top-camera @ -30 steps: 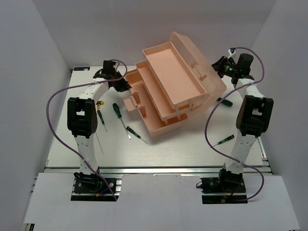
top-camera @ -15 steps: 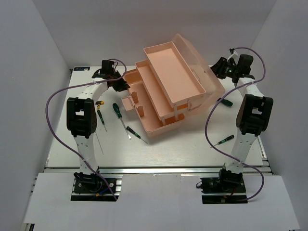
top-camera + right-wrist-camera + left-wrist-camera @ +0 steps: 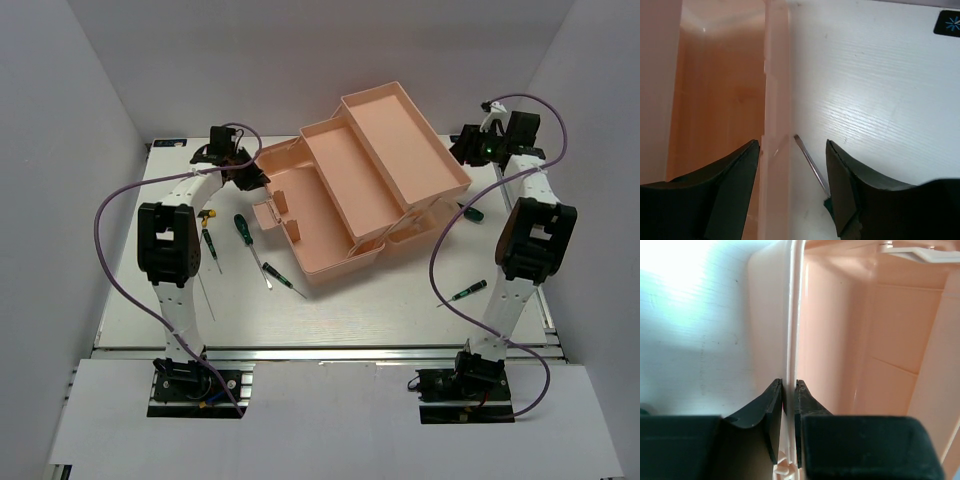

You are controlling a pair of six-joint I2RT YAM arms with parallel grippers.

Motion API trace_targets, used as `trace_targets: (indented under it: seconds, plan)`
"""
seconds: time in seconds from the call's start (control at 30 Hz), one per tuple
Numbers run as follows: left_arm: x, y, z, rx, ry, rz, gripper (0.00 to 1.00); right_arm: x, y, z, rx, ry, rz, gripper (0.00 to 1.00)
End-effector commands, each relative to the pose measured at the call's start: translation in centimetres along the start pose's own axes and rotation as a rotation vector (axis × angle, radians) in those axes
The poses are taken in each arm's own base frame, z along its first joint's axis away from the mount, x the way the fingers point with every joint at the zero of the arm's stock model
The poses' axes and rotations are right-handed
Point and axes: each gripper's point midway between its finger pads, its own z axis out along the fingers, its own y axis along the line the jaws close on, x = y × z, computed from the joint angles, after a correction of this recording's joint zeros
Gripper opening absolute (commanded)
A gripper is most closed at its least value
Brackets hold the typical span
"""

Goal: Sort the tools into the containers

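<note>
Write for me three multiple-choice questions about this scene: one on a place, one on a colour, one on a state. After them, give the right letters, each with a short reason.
1. What is the left gripper clamped on?
A. The lid handle
B. A side wall of the toolbox
C. A screwdriver on the table

2. What colour is the handle of the screwdriver lying beside the right arm?
A. Red
B. Dark green
C. Blue

3. In what state is the right gripper?
A. Open, holding nothing
B. Shut on a screwdriver
C. Shut on the toolbox

Answers:
1 B: the left wrist view shows its fingers pinching the thin pink wall.
2 B: the top view shows a dark green handle.
3 A: the right wrist view shows its fingers wide apart, gripping nothing.
</note>
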Motion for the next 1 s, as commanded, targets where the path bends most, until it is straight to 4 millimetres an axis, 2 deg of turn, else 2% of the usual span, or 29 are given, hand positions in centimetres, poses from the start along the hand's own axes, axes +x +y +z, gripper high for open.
trace_targets:
  seconds: [0.0, 0.07, 0.1, 0.2, 0.37, 0.47, 0.6, 0.73, 0.77, 0.8, 0.87, 0.9, 0.93, 0.97]
  plan:
    - [-0.6, 0.7, -1.0, -0.02, -0.021, -0.027, 0.23, -2.1, 0.2, -3.7, 0.058, 0.025, -0.26, 0.62]
    - [-0.6, 0.5, -1.0, -0.012, -0.021, -0.029, 0.24, -1.2, -0.5, -4.7, 0.092, 0.082, -0.363, 0.68]
    - [-0.6, 0.4, -1.1, -0.007, -0.022, -0.029, 0.24, -0.2, -1.5, -5.4, 0.131, 0.142, -0.441, 0.7]
    - [-0.9, -0.3, -1.5, 0.018, -0.034, -0.03, 0.31, 1.9, -3.3, -7.1, 0.184, 0.249, -0.573, 0.75]
    - [-2.9, -3.4, -3.5, 0.103, -0.084, -0.015, 0.53, 5.7, -4.6, -10.3, 0.148, 0.359, -0.597, 0.77]
    - [-4.2, -5.5, -5.1, 0.154, -0.117, -0.003, 0.59, 8.3, -5.4, -10.7, 0.101, 0.419, -0.582, 0.77]
    - [-7.3, -10.0, -8.4, 0.266, -0.191, 0.032, 0.64, 10.4, -6.6, -10.1, 0.063, 0.452, -0.572, 0.76]
    - [-9.3, -13.0, -11.9, 0.322, -0.252, 0.07, 0.66, 11.9, -6.6, -8.7, -0.026, 0.468, -0.572, 0.76]
    - [-9.5, -13.0, -12.4, 0.316, -0.262, 0.074, 0.66, 11.4, -6.5, -8.3, -0.035, 0.457, -0.58, 0.76]
    - [-9.5, -13.4, -13.9, 0.317, -0.28, 0.086, 0.67, 11.6, -6.3, -8.2, -0.057, 0.457, -0.586, 0.77]
    - [-8.8, -12.3, -14.5, 0.278, -0.286, 0.087, 0.68, 12.3, -6.2, -7.2, -0.078, 0.47, -0.592, 0.78]
    - [-8.6, -12.6, -16.8, 0.286, -0.319, 0.106, 0.68, 12.4, -6.4, -6.8, -0.069, 0.471, -0.604, 0.8]
    - [-6.8, -10.6, -15.9, 0.244, -0.283, 0.094, 0.69, 13.0, -6.5, -6.0, -0.074, 0.482, -0.604, 0.82]
    - [-6.2, -9.8, -16.3, 0.227, -0.292, 0.092, 0.7, 13.2, -6.8, -5.6, -0.065, 0.486, -0.603, 0.84]
